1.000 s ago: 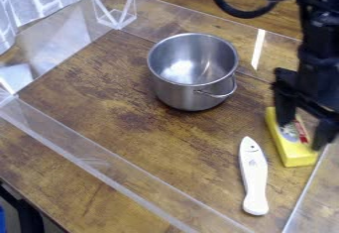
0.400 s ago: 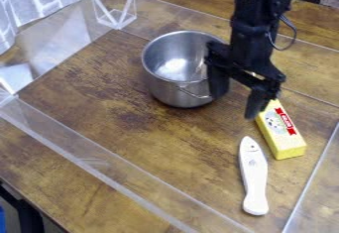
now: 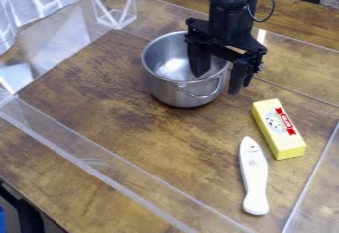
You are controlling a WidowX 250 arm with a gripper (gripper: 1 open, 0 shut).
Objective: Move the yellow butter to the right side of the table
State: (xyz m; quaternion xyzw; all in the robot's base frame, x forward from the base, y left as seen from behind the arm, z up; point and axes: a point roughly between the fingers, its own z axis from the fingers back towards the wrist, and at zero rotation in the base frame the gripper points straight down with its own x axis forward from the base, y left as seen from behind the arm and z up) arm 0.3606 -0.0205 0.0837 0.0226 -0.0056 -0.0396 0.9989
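Camera view shows the yellow butter lying flat near the table's right edge, still outside the pot, while the gripper hangs released and empty over the pot.

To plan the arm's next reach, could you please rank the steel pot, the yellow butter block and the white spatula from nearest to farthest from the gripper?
1. Round silver steel pot: directly beneath and behind the open black gripper.
2. Small rectangular yellow butter block: lower right of the gripper.
3. White plastic spatula: farthest, near the table's front right edge.
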